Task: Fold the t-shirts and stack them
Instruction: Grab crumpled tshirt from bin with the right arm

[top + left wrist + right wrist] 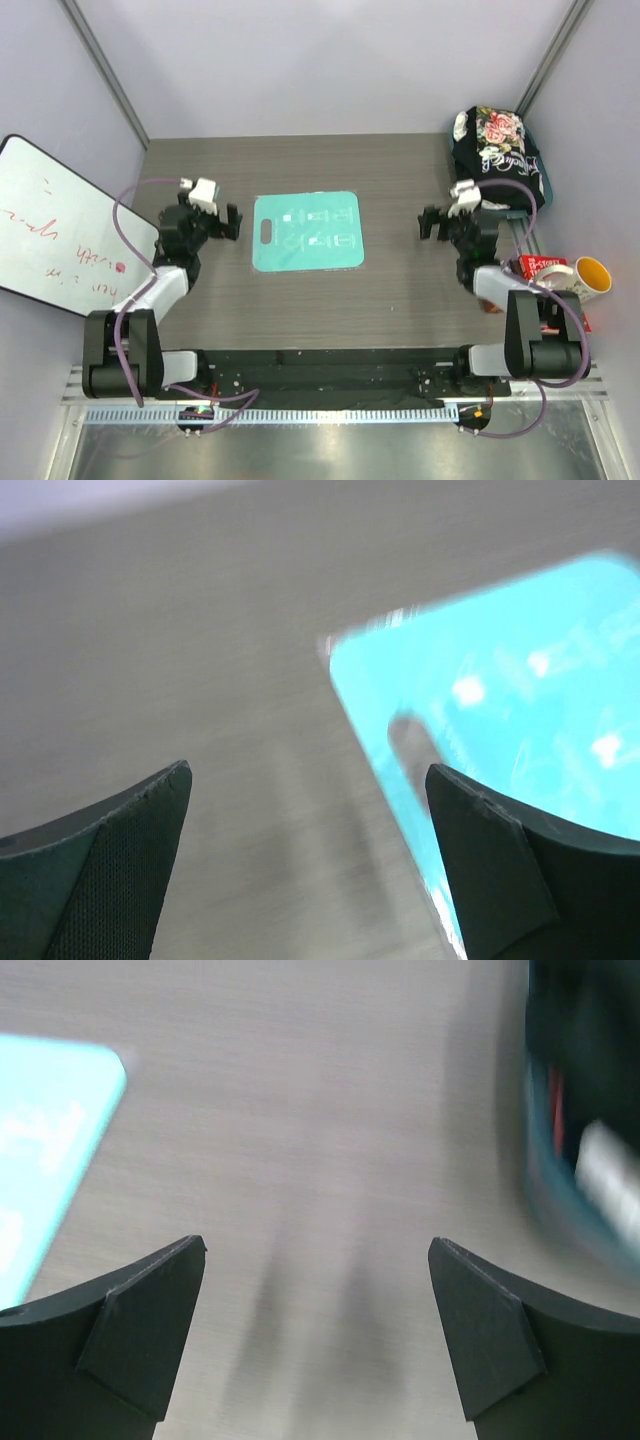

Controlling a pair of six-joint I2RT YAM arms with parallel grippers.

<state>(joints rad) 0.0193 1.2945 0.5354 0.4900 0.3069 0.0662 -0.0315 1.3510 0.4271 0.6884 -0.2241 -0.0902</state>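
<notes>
**Soft shirts wait in the far right corner**

Both my grippers stand wide open and hold nothing: the left gripper (226,222) hovers left of the flat teal plastic board (307,231), the right gripper (431,222) right of it. The t-shirts (497,150) lie as one crumpled heap at the far right corner of the grey wooden table (400,170), just beyond my right gripper. The black shirt with pink-rose print (500,130) is on top; a white piece with black patches (461,125) shows at its far left side. I judge the cloth light, limp and not fragile; it will sag and drag. I would pinch a free edge on top of the heap, not the thick middle, where my fingers may catch two shirts together.
</notes>
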